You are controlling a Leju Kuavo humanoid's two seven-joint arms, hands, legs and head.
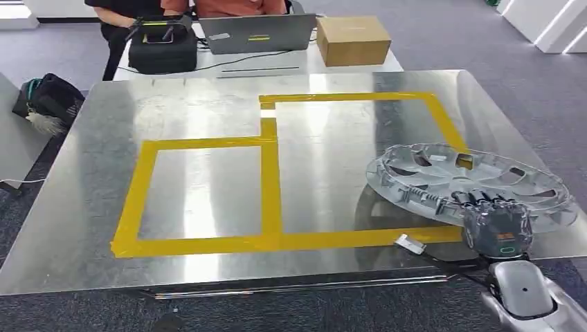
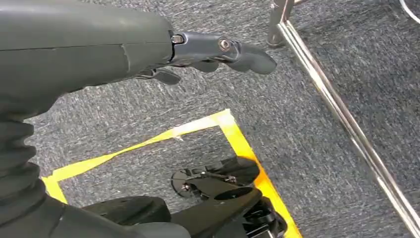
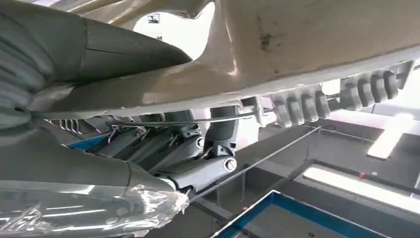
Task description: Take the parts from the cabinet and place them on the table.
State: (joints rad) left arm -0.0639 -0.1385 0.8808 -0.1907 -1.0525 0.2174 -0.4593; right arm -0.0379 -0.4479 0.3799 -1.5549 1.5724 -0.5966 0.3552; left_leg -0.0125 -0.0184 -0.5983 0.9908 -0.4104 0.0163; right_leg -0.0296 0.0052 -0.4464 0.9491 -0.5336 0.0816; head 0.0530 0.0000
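While the right robot hand [image 1: 497,220] grips the near rim of the silver wheel cover [image 1: 471,181], the part sits over the right end of the steel bench [image 1: 208,117], above the right edge of the yellow tape outline [image 1: 270,187]; whether its far side touches the metal cannot be told. In the head view the dark fingers [image 1: 477,200] curl over the rim from the robot's side. In the right wrist view the thumb presses on one face of the pale plastic and the fingers [image 3: 168,144] close under the other, next to the cover's ribbed clips [image 3: 297,106] and wire ring. The left robot hand [image 2: 208,54] hangs beside the robot above grey carpet [image 2: 307,129], holding nothing, its fingers loosely bent; under it run a corner of yellow floor tape [image 2: 233,134] and a chrome bench leg [image 2: 341,114]. Past the far edge of the bench stands a white table with a black bag [image 1: 163,45], a grey laptop [image 1: 256,33] and a cardboard box [image 1: 353,40], and a person sits behind it.
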